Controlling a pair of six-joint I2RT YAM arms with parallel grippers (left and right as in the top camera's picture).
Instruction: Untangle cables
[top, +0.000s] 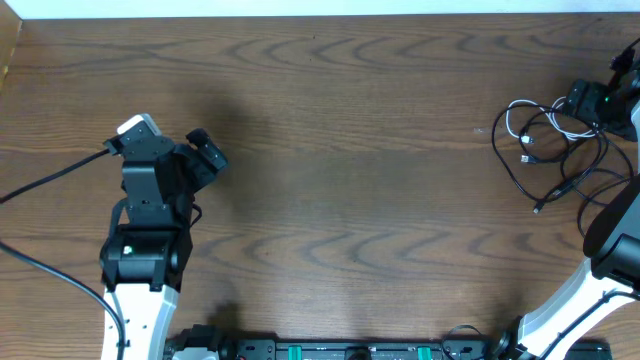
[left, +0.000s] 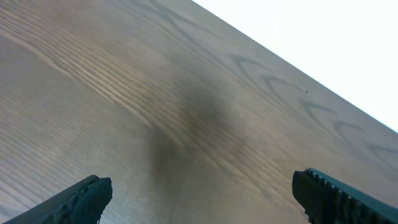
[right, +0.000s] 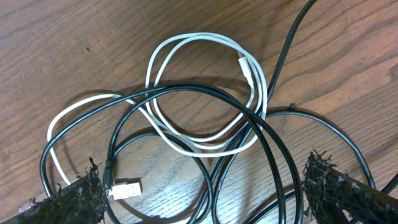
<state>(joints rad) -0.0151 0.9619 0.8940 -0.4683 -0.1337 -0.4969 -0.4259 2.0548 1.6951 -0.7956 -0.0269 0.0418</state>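
the cables (top: 548, 150) are seen lying in a loose tangle on the surface (top: 350, 130), directly beneath the right tool (right: 205, 193), whose fingers are spread wide with nothing pinched between them. within the span of that tool, a white cable (right: 247, 70) is laid in a doubled loop and crossed by the arcs of the black cables (right: 186, 88). a small plug (right: 127, 188) is found just beside one finger. the left tool (left: 199, 193) is likewise spread and empty over bare surface, well apart from the tangle. the cords are judged to be light, limp and somewhat slick, so several are likely to be dragged along when one is pulled. a hold is best taken on a free outer loop of the white cable, or just behind a plug where some stiffness is offered.
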